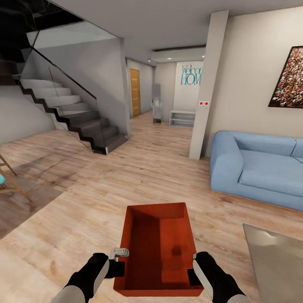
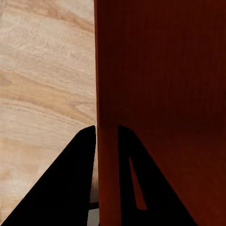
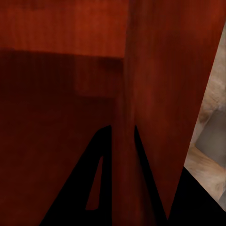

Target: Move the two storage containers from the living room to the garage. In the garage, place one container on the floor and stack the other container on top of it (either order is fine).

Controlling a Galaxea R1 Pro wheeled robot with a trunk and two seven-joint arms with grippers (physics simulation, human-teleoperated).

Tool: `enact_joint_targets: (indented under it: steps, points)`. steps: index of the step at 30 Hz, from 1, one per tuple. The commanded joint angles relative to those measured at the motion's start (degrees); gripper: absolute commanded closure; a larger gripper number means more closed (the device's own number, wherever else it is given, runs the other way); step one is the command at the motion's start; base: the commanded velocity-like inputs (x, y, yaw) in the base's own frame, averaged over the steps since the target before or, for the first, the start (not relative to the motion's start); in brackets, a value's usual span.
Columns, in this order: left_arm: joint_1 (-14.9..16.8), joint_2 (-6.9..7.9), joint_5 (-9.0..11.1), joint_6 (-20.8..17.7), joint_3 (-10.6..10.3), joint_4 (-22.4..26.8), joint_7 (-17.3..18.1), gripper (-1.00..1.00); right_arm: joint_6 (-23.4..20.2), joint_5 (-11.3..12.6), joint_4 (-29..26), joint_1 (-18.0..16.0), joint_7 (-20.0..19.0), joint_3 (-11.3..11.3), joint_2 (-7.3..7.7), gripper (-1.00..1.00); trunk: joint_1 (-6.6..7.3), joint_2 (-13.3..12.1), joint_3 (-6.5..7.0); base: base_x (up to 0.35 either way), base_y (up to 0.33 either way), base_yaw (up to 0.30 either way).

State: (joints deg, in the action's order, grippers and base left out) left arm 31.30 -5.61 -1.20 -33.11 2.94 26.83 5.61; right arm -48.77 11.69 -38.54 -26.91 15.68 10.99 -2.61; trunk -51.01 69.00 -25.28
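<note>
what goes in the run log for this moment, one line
phase: carrying | storage container: held over wood floor | left gripper: shut on left wall | right gripper: shut on right wall | room: living room, sofa at right

container (image 1: 160,248): reddish wood grain | floor (image 1: 147,176): wood planks | sofa (image 1: 261,168): blue cloth

Wood-plank floor (image 1: 139,168) lies open ahead of the storage container (image 1: 158,248), running to the hallway beyond the pillar (image 1: 208,84). Left of the container: staircase (image 1: 71,113) with glass railing, and a wooden chair leg (image 1: 10,185) nearer in. Right of the container: blue sofa (image 1: 256,168) and a grey rug or panel (image 1: 277,261) close by. Pillar stands just left of the sofa, narrowing the passage. Both container side walls are occupied by the left gripper (image 1: 120,263) and right gripper (image 1: 194,267).
</note>
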Motion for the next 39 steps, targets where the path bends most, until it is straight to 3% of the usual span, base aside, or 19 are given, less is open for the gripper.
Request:
enact_joint_targets:
  steps: [1,23,39]
  points:
    - [-0.02,-0.11,1.02,-0.38,0.17,0.04,0.19,1.00,0.51,3.61,-0.13,-0.07,0.23,0.09,-0.79,1.00,-0.03,0.04,-0.06,0.318,0.096,0.000]
    - [-0.02,-0.11,1.02,-0.38,0.17,0.00,0.19,1.00,0.51,3.61,-0.16,-0.07,0.23,0.09,-0.78,1.00,-0.03,0.04,-0.06,0.318,0.100,-0.005]
    - [-0.02,-0.11,1.02,-0.38,0.21,0.01,0.17,1.00,0.51,3.61,-0.13,-0.07,0.23,0.09,-0.81,1.00,-0.03,0.04,-0.06,0.318,0.110,-0.184]
